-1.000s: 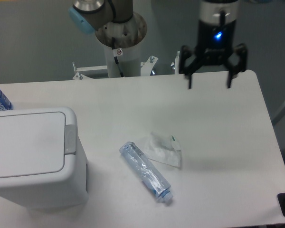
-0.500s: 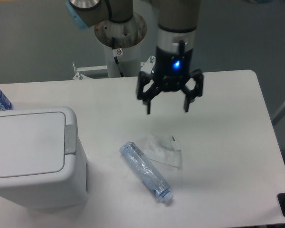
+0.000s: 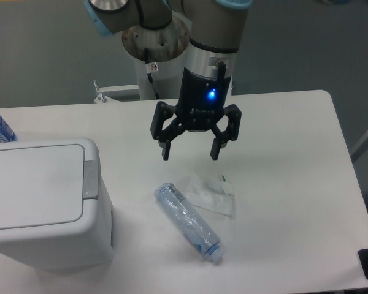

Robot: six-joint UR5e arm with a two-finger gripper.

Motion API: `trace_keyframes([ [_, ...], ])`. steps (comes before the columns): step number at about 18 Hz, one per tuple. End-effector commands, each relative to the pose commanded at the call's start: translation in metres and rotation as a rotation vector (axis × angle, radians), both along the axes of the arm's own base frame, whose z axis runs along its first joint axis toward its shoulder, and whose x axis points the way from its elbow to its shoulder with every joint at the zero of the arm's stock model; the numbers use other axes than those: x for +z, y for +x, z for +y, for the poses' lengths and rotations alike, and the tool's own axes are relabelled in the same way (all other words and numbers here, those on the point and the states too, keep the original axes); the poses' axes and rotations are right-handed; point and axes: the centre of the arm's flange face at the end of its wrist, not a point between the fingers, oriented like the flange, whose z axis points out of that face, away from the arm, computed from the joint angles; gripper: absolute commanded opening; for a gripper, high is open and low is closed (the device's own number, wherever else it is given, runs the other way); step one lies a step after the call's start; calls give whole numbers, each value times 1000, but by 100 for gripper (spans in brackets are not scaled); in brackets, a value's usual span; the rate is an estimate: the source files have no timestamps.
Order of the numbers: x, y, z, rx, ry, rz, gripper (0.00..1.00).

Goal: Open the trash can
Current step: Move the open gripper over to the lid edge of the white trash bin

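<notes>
White plastic forms the trash can (image 3: 40,205), which stands at the near left corner of the table (image 3: 294,184) with its flat lid (image 3: 34,187) down and the grey push tab (image 3: 91,177) on the lid's right edge. Right of the trash can lies a clear crushed bottle (image 3: 188,222), touching a crumpled clear wrapper (image 3: 208,193) just beyond it. Farther back, right of the trash can, the gripper (image 3: 189,152) hangs above the table, fingers spread apart and holding nothing, a blue light lit on its body.
</notes>
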Motion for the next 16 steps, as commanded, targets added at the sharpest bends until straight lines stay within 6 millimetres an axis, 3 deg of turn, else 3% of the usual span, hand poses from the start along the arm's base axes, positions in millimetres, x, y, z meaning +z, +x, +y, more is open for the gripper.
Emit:
trace_keyframes([
  [3,-2,0,0,9,-1,-10,100],
  [16,-17,49,40,-69,-17,-48,100],
])
